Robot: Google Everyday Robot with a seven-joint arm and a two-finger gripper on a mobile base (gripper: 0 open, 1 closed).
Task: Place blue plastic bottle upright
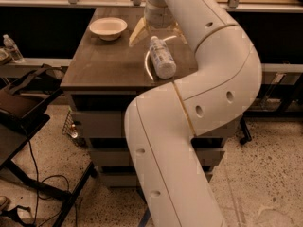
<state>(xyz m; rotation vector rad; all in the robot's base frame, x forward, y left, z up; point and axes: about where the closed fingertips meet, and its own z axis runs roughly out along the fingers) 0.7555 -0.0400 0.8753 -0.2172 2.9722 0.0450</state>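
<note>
The blue plastic bottle (162,58) lies on its side on the dark wooden table (104,67), cap end pointing to the back and base towards the front edge. My gripper (158,33) hangs over the cap end. Its cream fingers (137,33) are spread open, one on each side of the bottle's top, and hold nothing. A thin shiny curved rim (147,66) shows by the bottle's left side. My own big white arm (199,108) hides the table's right part.
A white bowl (108,27) stands at the table's back left. A small clear bottle (12,48) stands on a shelf far left. A dark bag on a black stand (21,105) is at the left, with cables (35,183) on the floor.
</note>
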